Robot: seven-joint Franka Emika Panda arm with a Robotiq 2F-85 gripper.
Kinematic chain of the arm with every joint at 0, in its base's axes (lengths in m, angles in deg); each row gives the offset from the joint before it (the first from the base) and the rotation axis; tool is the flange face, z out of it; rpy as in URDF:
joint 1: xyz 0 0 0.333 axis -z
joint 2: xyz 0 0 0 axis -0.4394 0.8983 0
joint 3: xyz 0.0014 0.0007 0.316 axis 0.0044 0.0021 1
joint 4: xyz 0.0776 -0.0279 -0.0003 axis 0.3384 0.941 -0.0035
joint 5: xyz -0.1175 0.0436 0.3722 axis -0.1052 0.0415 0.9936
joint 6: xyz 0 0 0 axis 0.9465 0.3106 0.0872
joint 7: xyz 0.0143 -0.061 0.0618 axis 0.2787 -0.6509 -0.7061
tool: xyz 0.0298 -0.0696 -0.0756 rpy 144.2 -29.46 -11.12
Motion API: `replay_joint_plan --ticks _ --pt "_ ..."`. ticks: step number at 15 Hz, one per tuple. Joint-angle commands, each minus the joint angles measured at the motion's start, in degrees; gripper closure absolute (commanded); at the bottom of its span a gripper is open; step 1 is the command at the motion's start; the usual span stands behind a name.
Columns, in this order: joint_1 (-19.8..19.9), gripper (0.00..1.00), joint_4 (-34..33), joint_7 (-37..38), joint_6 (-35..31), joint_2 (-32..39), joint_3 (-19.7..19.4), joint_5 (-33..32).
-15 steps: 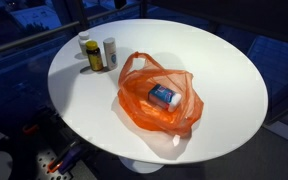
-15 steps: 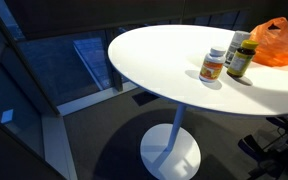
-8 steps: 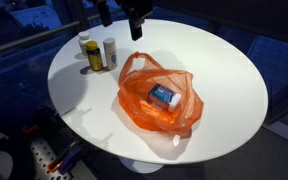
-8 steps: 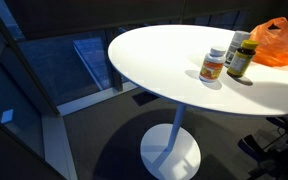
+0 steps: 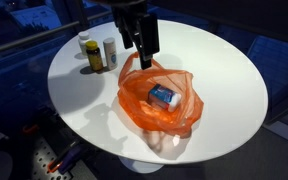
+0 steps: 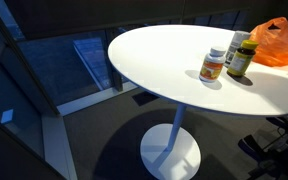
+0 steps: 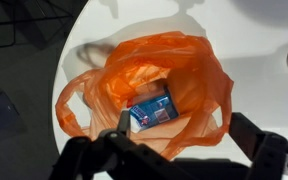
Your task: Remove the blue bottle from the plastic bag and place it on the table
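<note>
Orange plastic bag (image 7: 134, 60) holds the small blue bottle (image 7: 154, 113) below the black gripper (image 5: 144, 52), jaws wide and empty; bottle's length seemingly runs finger to finger.

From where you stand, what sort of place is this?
Probably an office or lab corner rather than a home: a round white pedestal table, dark carpet underneath, and what look like big glass panes beside it. Hard to be surer.
</note>
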Motion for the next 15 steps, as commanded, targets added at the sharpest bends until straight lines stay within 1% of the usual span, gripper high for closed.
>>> replay_joint_plan --ticks 1,2,5,8,15 --pt "1.8 0.00 0.0 7.6 -1.8 1.3 1.9 -1.5" --pt "0.8 0.00 0.0 3.6 -0.8 1.0 0.8 0.0" --pt "0.8 0.00 0.0 4.1 -0.9 1.4 0.9 0.0" --pt "1.9 0.00 0.5 6.9 -1.1 2.0 1.8 -2.7" --pt "3.3 0.00 -0.1 10.6 -2.6 6.0 1.1 -5.0"
